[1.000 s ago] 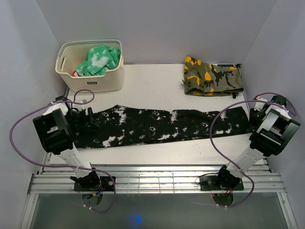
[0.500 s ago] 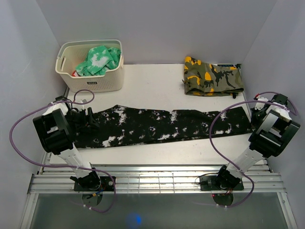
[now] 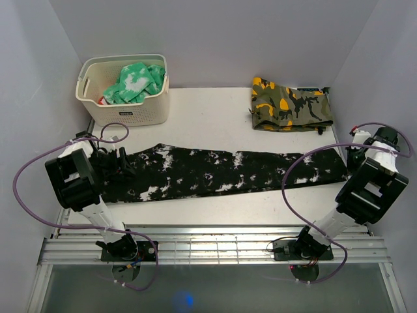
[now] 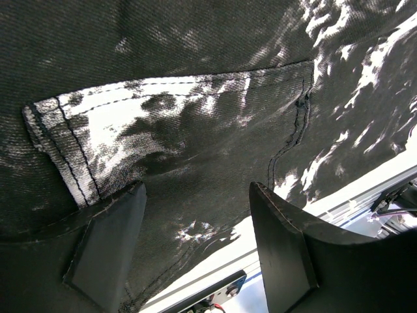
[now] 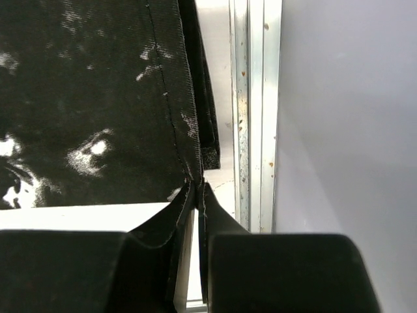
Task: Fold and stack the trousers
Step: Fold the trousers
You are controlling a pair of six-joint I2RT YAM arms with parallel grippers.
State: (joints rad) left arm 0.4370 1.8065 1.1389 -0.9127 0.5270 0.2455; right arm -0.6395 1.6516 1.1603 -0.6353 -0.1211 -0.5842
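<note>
Top external view holds the only lettering in sight, a small dark label on the front wall of the cream basket (image 3: 146,107) at the far left corner of the surface (image 3: 208,117), too small to read. A green-and-white garment (image 3: 135,81) is heaped in the basket, and a folded camouflage garment (image 3: 291,104) lies at the far right corner. The trousers (image 3: 221,171), black with white splatter, stretch flat in a long band across the surface from its left edge to its right edge, nearer the front. That view gives the whole layout but hides the right fingertips behind the arm. The left wrist view supplies the waist end: a stitched pocket corner and seams, with the left gripper (image 4: 199,195) spread wide over the cloth and holding nothing; whether its fingers press the fabric I cannot tell. The right wrist view shows the hem end beside an aluminium rail (image 5: 254,98) and the grey wall (image 5: 345,130), where the right gripper (image 5: 199,189) is pinched closed on the near corner of the hem. The left arm (image 3: 71,176) is folded low at the left edge and reaches inward. The right arm (image 3: 370,189) leans out past the right edge, its wrist turned back toward the hem.
</note>
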